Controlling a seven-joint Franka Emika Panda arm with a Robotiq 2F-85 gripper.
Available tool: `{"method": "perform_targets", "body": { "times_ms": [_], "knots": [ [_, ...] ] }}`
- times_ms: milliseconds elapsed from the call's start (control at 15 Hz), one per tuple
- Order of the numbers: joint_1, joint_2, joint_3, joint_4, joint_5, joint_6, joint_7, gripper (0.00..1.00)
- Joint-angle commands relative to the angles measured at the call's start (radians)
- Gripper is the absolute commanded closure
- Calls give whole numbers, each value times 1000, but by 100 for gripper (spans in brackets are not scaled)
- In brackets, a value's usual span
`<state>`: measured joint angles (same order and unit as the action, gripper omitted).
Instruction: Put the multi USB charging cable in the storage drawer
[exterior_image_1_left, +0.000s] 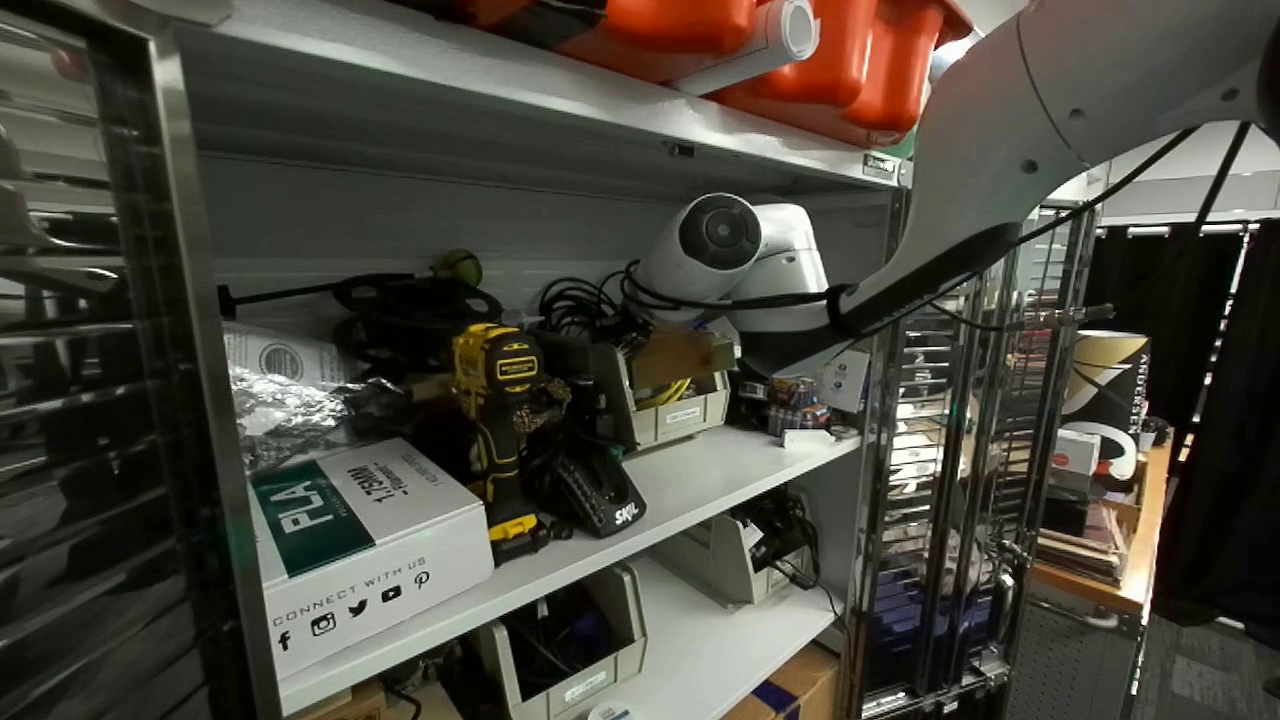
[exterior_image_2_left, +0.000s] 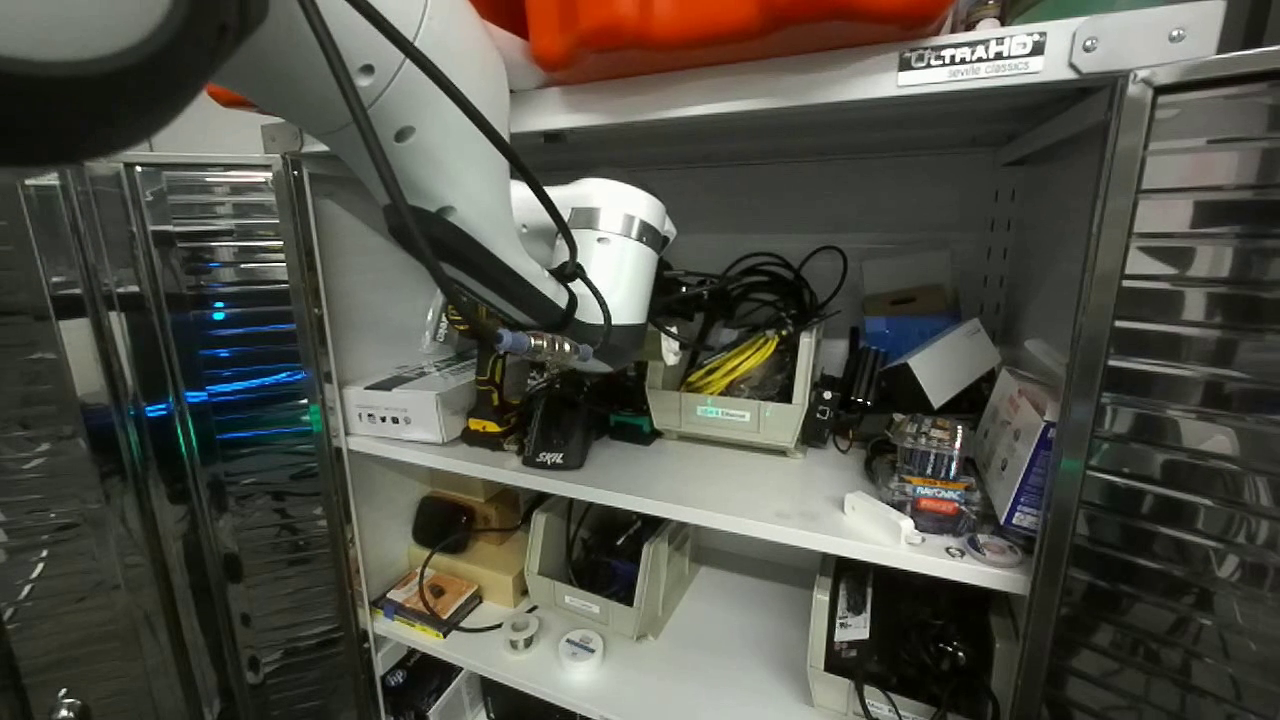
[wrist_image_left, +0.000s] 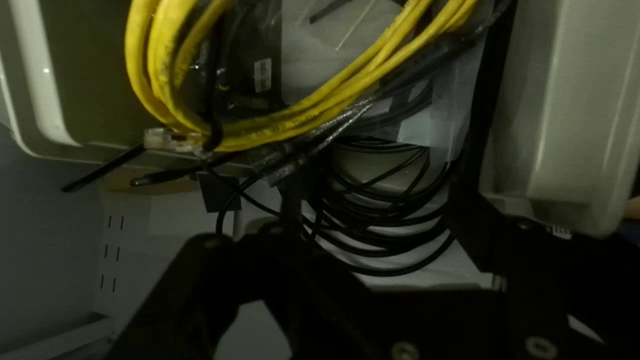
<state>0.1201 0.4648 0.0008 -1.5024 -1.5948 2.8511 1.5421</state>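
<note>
While our gripper (wrist_image_left: 380, 205) stands wide, we see black loops (wrist_image_left: 385, 225) (possibly our charging cable; we can't confirm) between its jaws; past them, yellow cables (wrist_image_left: 295, 122) fill the bin (wrist_image_left: 580, 115). Closing on stray loops could tangle and drag yellow out!

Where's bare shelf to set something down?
Front strip of white shelf between black SKIL charger and small white block; lower white shelf, between its two beige plastic bins. Crowded: around yellow-black drill and clear plastic battery packs.

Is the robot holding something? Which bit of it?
Can't tell: the gripper has black cable loops showing between its jaws, but no hold shows clearly.
</note>
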Motion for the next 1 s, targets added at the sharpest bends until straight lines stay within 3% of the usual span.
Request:
{"method": "perform_targets", "body": {
  "times_ms": [0, 333, 533, 667, 933],
  "knots": [
    [12, -66, 0, -65, -13, -17, -26, 0],
    [13, -272, 13, -313, 14, -21, -30, 0],
    [4, -392, 28, -475, 93, -3, -86, 0],
    [-5, -468, 36, -591, 213, 14, -180, 0],
    [-15, -587, 58, -838, 566, 2, -457, 0]
  ]
}}
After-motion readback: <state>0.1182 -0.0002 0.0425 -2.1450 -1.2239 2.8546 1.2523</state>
